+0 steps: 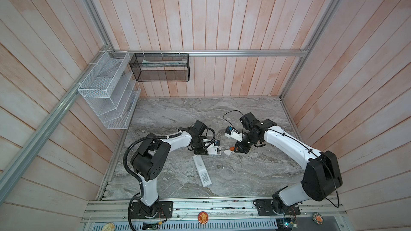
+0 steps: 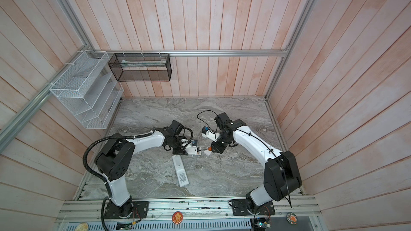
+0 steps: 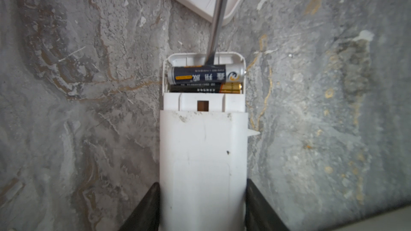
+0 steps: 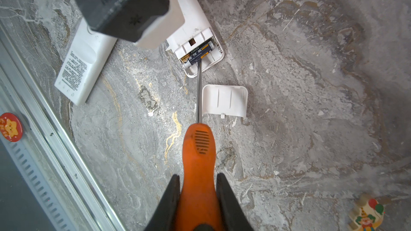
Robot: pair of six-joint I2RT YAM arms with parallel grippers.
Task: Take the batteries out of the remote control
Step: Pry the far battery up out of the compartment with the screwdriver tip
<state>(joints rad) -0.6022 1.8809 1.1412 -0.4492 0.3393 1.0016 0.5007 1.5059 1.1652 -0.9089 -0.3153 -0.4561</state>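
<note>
My left gripper point(image 3: 202, 187) is shut on the white remote control point(image 3: 203, 152), one black finger against each long side. Its battery bay is uncovered and holds two batteries: a dark blue and silver one point(image 3: 206, 75) raised at the outer end, and a black and gold one point(image 3: 206, 88) lying lower beside it. My right gripper point(image 4: 198, 178) is shut on the orange handle of a screwdriver point(image 4: 199, 158). The steel shaft point(image 3: 219, 14) reaches into the bay, its tip against the raised battery. In both top views the two grippers meet mid-table, with the remote control point(image 1: 214, 151) facing the screwdriver point(image 1: 232, 148).
The loose white cover plate point(image 4: 224, 101) lies on the marble just beyond the bay, beside the shaft. A second white remote point(image 1: 202, 171) lies label-up nearer the front. An aluminium rail point(image 4: 55, 130) runs along the front edge. Wire baskets point(image 1: 106, 89) hang on the back-left walls.
</note>
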